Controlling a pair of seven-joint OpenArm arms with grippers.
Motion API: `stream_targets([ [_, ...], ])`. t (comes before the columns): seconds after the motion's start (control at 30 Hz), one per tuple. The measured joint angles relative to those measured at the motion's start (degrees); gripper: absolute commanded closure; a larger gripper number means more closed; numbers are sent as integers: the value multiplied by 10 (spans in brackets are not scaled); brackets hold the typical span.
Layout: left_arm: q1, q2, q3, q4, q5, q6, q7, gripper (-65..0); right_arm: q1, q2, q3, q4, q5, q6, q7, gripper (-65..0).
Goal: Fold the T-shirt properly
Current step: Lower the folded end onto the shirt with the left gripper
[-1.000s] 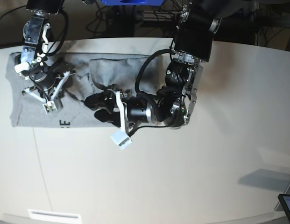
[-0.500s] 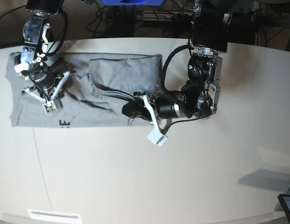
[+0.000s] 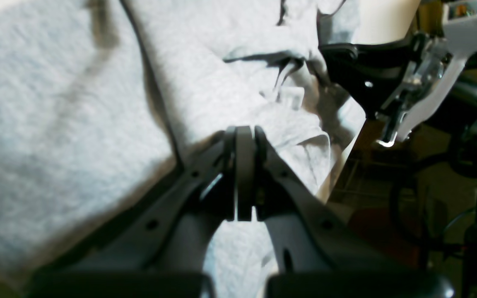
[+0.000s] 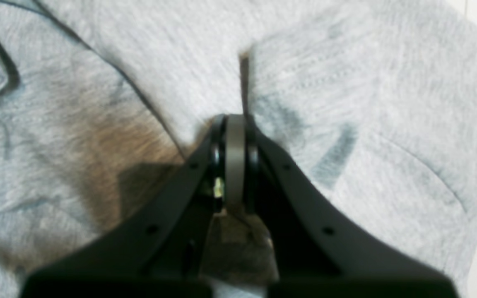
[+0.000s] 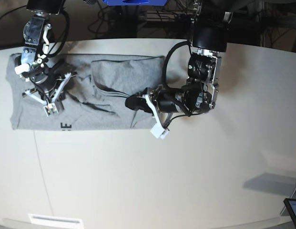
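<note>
Both my claws are closed, left (image 3: 239,174) and right (image 4: 234,165), mid-fold on the shirt (image 5: 124,74); next, I'd smooth that bunched middle flat.

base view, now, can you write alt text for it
A grey T-shirt, partly folded, lies across a white table; two robot arms reach over it, the left pincer shut at its folded section, the right pincer shut further along.
</note>
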Motion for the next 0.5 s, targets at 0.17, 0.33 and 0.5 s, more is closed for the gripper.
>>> stream_targets([
  [0.17, -28, 17, 1, -2, -4, 0, -4, 0, 0, 0, 0, 0, 0, 0, 0, 0],
  [0.33, -49, 49, 0, -62, 52, 0, -5, 0, 0, 0, 0, 0, 0, 0, 0, 0],
  [0.5, -47, 77, 0, -63, 79, 0, -9, 0, 0, 0, 0, 0, 0, 0, 0, 0],
])
